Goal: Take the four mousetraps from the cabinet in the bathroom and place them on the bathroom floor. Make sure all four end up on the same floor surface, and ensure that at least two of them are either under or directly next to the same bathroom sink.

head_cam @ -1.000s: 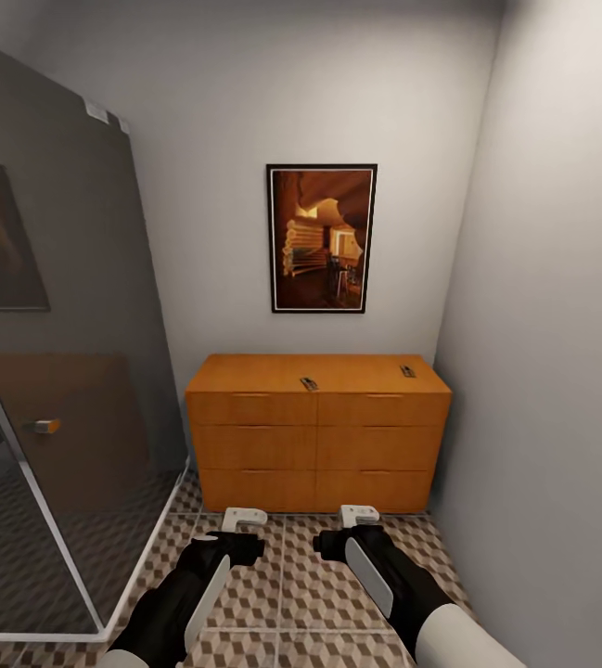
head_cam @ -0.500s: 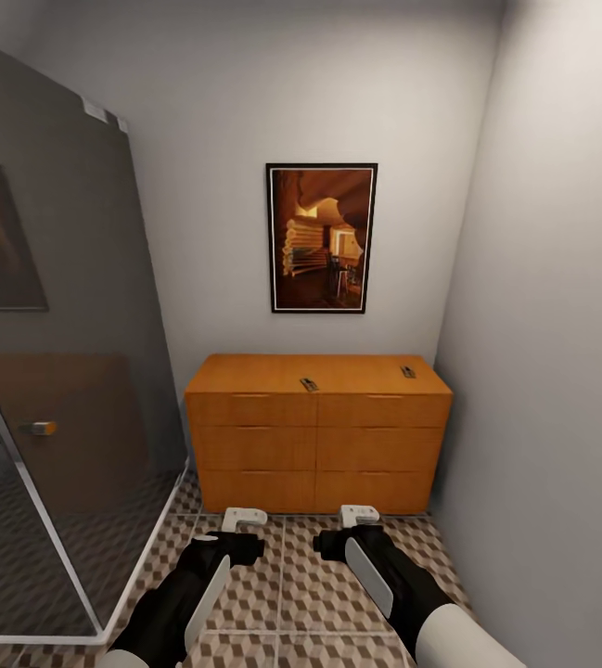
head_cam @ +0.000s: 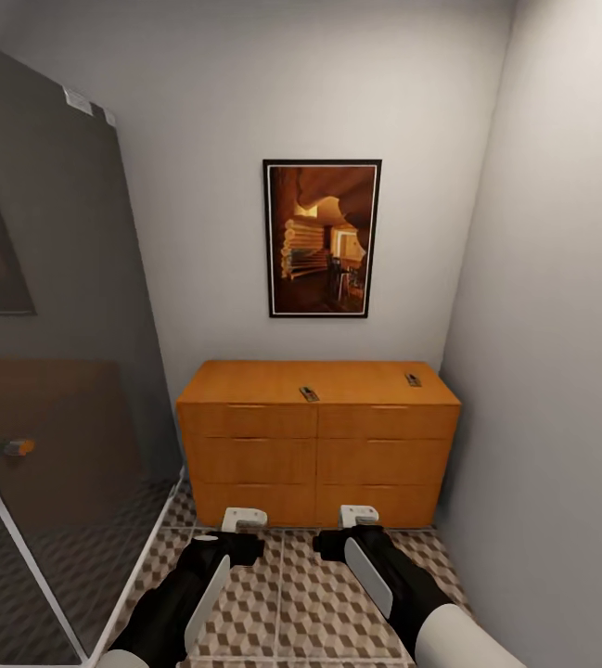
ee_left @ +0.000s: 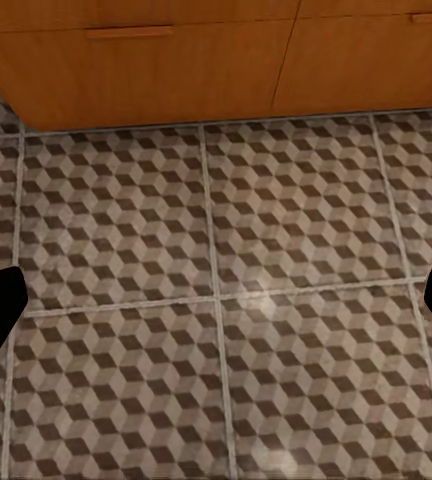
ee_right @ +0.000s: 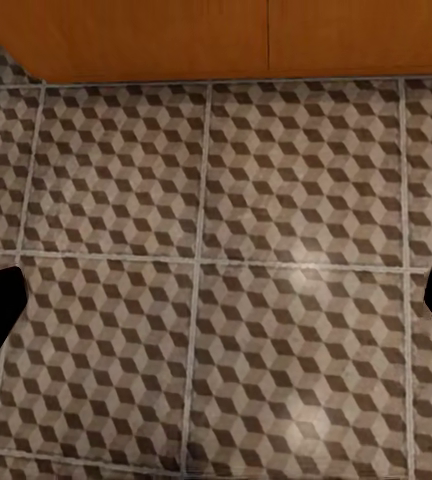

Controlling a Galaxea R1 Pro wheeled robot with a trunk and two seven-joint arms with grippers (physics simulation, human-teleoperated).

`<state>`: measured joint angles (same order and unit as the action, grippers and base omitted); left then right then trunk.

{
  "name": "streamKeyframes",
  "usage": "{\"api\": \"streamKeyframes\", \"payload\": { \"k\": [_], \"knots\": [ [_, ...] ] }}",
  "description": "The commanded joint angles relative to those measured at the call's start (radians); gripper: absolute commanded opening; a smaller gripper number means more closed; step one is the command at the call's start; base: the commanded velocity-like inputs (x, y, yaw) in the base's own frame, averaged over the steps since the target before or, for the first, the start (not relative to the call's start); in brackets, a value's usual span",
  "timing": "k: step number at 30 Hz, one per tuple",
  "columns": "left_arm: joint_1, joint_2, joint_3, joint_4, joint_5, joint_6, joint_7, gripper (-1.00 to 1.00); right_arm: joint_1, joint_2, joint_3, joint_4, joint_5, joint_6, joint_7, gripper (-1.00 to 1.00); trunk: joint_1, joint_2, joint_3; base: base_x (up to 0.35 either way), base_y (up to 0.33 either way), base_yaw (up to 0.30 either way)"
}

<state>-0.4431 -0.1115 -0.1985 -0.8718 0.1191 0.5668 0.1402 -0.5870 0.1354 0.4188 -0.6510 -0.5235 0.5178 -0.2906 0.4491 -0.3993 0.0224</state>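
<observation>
A home bathroom is showing here: a dark glass shower enclosure [head_cam: 50,353] is standing along one side, cube-patterned floor tiles [head_cam: 310,603] are running beneath the jaws, and ahead of them a low orange-brown cabinet [head_cam: 317,441] is sitting against a plain wall under a framed picture [head_cam: 322,238].

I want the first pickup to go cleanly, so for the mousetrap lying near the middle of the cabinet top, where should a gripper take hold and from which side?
Probably from above, fingers closing across the board's two long edges. The mousetrap lies flat on the cabinet top near its front edge, so there is no underside to reach. Its metal parts are too small to make out here. Both the left gripper and right gripper look open.
</observation>
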Motion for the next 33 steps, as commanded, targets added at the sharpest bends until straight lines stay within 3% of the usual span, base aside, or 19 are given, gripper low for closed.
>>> {"api": "streamKeyframes", "payload": {
  "k": [1,24,28,33],
  "knots": [
    [0.0,0.001,-0.003,-0.001,0.011,0.004,0.009,1.0,-0.001,-0.001,0.005,-0.001,-0.01,0.002,-0.01,1.0,0.001,-0.001,0.0,0.268,-0.092,0.0],
    [0.0,0.001,-0.003,-0.014,0.014,0.002,0.01,1.0,-0.001,-0.001,0.006,-0.013,-0.003,0.001,-0.012,1.0,0.001,-0.001,0.0,0.233,-0.164,0.0],
    [0.01,0.001,-0.004,-0.05,0.014,0.004,0.012,1.0,-0.001,-0.001,0.007,-0.03,-0.002,0.002,-0.013,1.0,0.001,-0.001,0.0,0.136,-0.123,0.0],
    [0.073,0.001,-0.004,-0.194,0.013,0.023,0.015,1.0,0.008,-0.001,0.007,-0.099,-0.001,0.012,-0.013,1.0,0.001,-0.001,0.0,0.068,-0.063,0.0]
  ]
}}
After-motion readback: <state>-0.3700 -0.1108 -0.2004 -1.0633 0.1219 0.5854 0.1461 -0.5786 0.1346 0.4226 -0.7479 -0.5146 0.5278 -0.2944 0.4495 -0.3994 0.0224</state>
